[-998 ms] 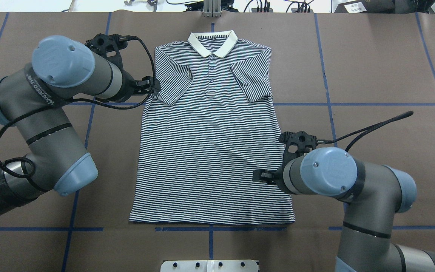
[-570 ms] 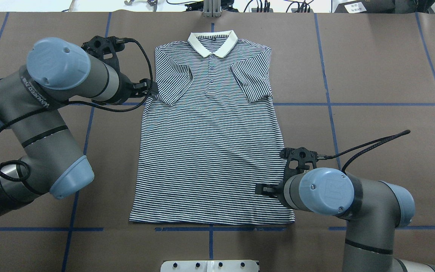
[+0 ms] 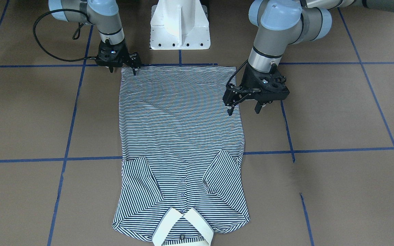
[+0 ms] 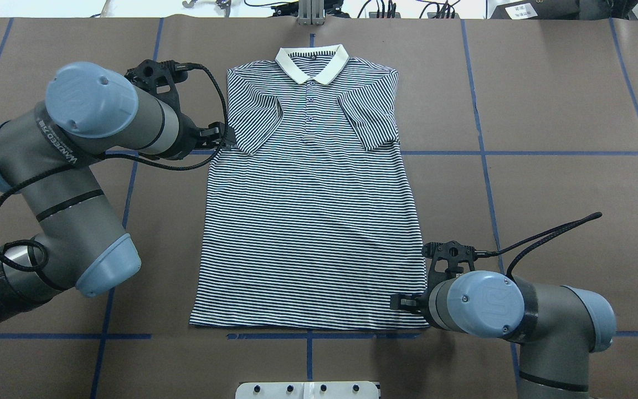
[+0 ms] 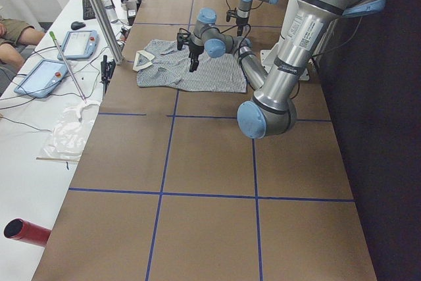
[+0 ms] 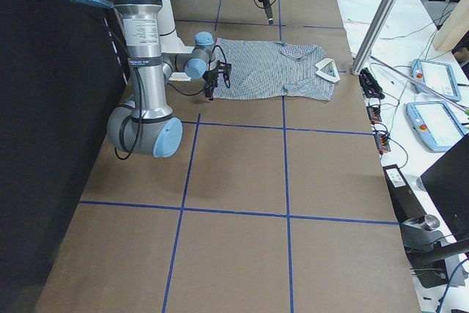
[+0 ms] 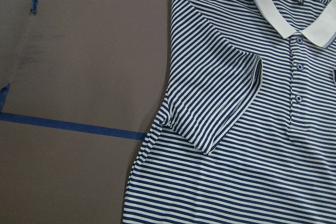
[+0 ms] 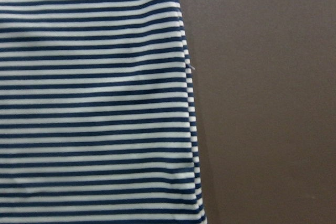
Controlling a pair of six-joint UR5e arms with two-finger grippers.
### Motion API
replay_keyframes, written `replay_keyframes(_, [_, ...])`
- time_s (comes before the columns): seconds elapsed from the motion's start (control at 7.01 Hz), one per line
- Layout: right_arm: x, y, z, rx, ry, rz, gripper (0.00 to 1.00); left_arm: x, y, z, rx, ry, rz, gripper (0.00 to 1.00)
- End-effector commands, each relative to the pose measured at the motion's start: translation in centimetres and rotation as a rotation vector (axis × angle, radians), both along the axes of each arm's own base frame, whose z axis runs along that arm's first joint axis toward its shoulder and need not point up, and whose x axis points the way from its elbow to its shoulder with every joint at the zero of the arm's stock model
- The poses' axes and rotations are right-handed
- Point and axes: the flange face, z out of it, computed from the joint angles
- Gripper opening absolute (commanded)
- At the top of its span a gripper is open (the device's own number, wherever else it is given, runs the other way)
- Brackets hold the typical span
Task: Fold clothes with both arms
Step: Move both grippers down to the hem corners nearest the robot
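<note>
light: bright, even, from overhead | shadows: soft, faint on worktop [image 3: 337, 112] | moiré rings across shirt [image 3: 180, 112] stripes | right wrist view slightly soft

Your table [image 4: 546, 83] is papered brown, gridded in blue tape [image 4: 518, 153]. From the left end you have a white bench [image 5: 20, 162] at 9 o'clock with two tablets [image 5: 41, 77] and a keyboard [image 5: 89, 4], a metal post [image 5: 99, 11] at 11, black panel [image 5: 381, 129] at 3.

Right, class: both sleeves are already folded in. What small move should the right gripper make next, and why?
Probably lower the right gripper onto the hem corner of the polo shirt and close. It is open right at that corner, and the shirt lies flat with nothing gripping it.
</note>
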Motion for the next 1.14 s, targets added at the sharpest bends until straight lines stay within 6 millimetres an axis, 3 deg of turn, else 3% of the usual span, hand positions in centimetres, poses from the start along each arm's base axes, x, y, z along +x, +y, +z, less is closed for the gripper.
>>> replay_keyframes(0.0, [-0.26,0.60,0.15,-0.020,-0.001,-0.025,0.88,0.09,-0.05,-0.15,0.002,0.001,0.001,1.00])
replay_keyframes(0.29, [-0.33,0.66,0.13,-0.025,-0.002,-0.032,0.68,0.06,-0.02,-0.22,0.003,0.003,0.001,1.00])
replay_keyframes(0.57, [-0.47,0.76,-0.06,-0.029,-0.007,-0.044,0.37,-0.01,0.02,-0.44,0.006,0.006,-0.001,1.00])
replay_keyframes(0.71, [-0.41,0.75,-0.13,-0.031,-0.009,-0.049,0.15,0.02,-0.01,-0.37,0.005,0.004,-0.001,1.00])
replay_keyframes(0.86, [-0.40,0.75,-0.28,-0.030,-0.012,-0.049,0.00,0.32,0.11,-0.34,0.004,0.003,0.004,1.00])
replay_keyframes(1.0, [-0.40,0.80,-0.57,-0.033,-0.018,-0.051,0.00,0.35,0.09,-0.32,0.005,0.004,0.004,1.00])
